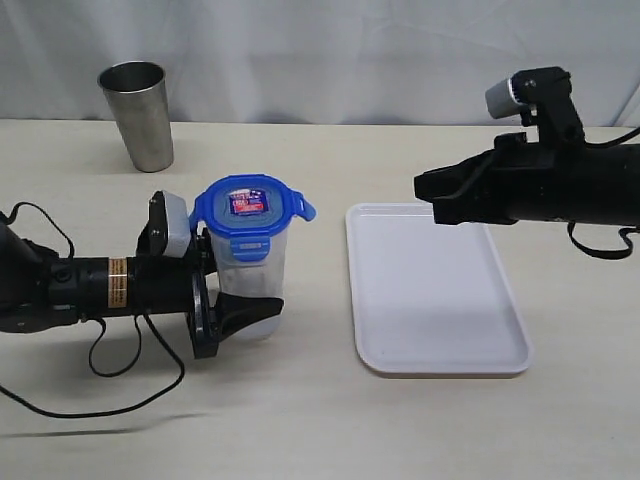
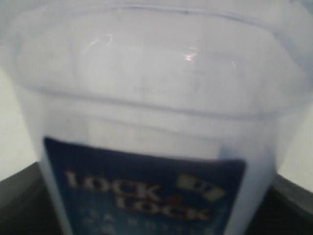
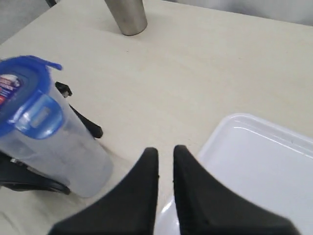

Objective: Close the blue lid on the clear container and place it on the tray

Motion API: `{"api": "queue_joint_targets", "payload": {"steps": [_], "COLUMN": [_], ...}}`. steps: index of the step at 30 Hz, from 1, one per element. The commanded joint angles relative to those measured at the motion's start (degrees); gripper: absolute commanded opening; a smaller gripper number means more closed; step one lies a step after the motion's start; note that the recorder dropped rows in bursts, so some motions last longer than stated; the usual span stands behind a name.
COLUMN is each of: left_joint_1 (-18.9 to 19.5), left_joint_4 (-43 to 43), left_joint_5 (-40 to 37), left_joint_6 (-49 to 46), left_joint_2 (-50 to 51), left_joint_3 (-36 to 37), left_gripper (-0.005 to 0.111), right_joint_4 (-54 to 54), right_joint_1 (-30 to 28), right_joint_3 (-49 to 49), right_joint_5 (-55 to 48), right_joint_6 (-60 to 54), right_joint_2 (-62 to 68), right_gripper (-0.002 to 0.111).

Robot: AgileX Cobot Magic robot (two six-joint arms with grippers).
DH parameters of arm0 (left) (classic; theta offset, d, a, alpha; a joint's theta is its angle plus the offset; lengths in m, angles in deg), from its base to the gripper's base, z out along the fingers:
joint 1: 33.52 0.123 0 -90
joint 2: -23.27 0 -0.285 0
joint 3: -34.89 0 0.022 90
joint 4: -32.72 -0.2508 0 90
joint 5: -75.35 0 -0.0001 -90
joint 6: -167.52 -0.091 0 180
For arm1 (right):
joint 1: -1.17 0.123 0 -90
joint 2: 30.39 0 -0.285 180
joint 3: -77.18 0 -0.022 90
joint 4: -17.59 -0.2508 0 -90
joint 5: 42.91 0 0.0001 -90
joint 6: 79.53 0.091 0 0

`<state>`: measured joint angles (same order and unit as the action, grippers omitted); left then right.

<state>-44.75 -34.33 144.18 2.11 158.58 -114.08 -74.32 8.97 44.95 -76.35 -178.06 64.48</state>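
- Beige table (image 1: 300, 420) before a white cloth backdrop (image 1: 330, 50), exterior view: one steel cup (image 1: 138, 115), one tray (image 1: 440, 290), and one clear container (image 1: 250, 285) standing upright just left of the tray, long axis vertical, with one blue lid (image 1: 250, 210) on top, facing up.
- Left gripper (image 1: 255, 300) clasped the container's lower body, far jaw hidden. Right gripper (image 1: 428, 195) hovered above the tray's far edge.
- Left wrist view: clear container (image 2: 156, 98) filled the blurred frame, with one label (image 2: 146, 191) cut off.
- Right wrist view: right gripper (image 3: 165, 152) had its fingers a narrow slit apart, empty. The steel cup (image 3: 126, 17) was cut off.
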Motion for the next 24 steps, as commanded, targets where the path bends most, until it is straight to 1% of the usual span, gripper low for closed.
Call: {"api": "queue_joint_targets", "payload": {"steps": [1, 2, 3, 5, 8, 10, 11, 12, 14, 15, 16, 17, 18, 20, 24], "left_joint_1": [0.15, 0.15, 0.15, 0.15, -0.07, -0.12, -0.12, -0.12, -0.12, -0.12, -0.12, -0.12, -0.12, -0.12, -0.12], "left_joint_4": [4.13, 5.70, 6.60, 6.74, 7.74, 8.13, 8.13, 8.13, 8.13, 8.13, 8.13, 8.13, 8.13, 8.13, 8.13], "left_joint_5": [1.13, 1.13, 1.13, 1.13, 1.13, 1.13, 1.13, 1.13, 1.13, 1.13, 1.13, 1.13, 1.13, 1.13, 1.13], "left_joint_6": [-4.68, -4.95, -5.24, -5.50, -5.50, -5.61, -5.72, -5.72, -5.84, -5.98, -5.98, -5.98, -5.98, -5.98, -5.98], "left_joint_2": [-0.68, -0.68, -0.68, -0.68, -0.68, -0.68, -0.68, -0.68, -0.68, -0.68, -0.68, -0.68, -0.68, -0.68, -0.68], "left_joint_3": [2.69, 3.28, 3.61, 3.72, 3.72, 3.72, 3.72, 3.72, 3.72, 3.72, 3.72, 3.72, 3.72, 3.72, 3.72], "left_gripper": [0.000, 0.000, 0.000, 0.000, 0.000, 0.000, 0.000, 0.000, 0.000, 0.000, 0.000, 0.000, 0.000, 0.000, 0.000], "right_joint_4": [8.86, 11.73, 14.53, 22.00, 36.31, 48.82, 57.14, 66.17, 82.59, 90.24, 94.67, 96.66, 96.14, 91.91, 74.59], "right_joint_1": [5.88, 7.19, 8.59, 11.60, 16.76, 20.23, 21.67, 22.80, 24.52, 25.21, 25.65, 25.65, 25.65, 25.52, 25.52], "right_joint_3": [0.58, 1.52, 2.45, 5.57, 9.95, 12.17, 13.39, 14.73, 17.64, 19.25, 20.31, 22.56, 24.48, 28.12, 34.80], "right_joint_5": [2.03, 1.98, 1.98, 2.21, 5.07, 9.30, 10.52, 10.62, 8.33, 6.12, 4.18, 1.25, -0.42, -3.91, -8.26], "right_joint_6": [16.11, 22.24, 25.15, 35.59, 49.58, 63.00, 74.11, 81.99, 101.76, 109.77, 113.75, 115.48, 114.78, 110.67, 95.67], "right_joint_2": [-6.53, -7.41, -8.06, -8.52, -8.52, -8.11, -7.55, -6.81, -4.72, -3.40, -2.21, -0.70, 0.83, 3.40, 8.48], "right_gripper": [0.031, 0.034, 0.034, 0.034, 0.034, 0.034, 0.034, 0.034, 0.034, 0.034, 0.034, 0.034, 0.034, 0.034, 0.034]}}
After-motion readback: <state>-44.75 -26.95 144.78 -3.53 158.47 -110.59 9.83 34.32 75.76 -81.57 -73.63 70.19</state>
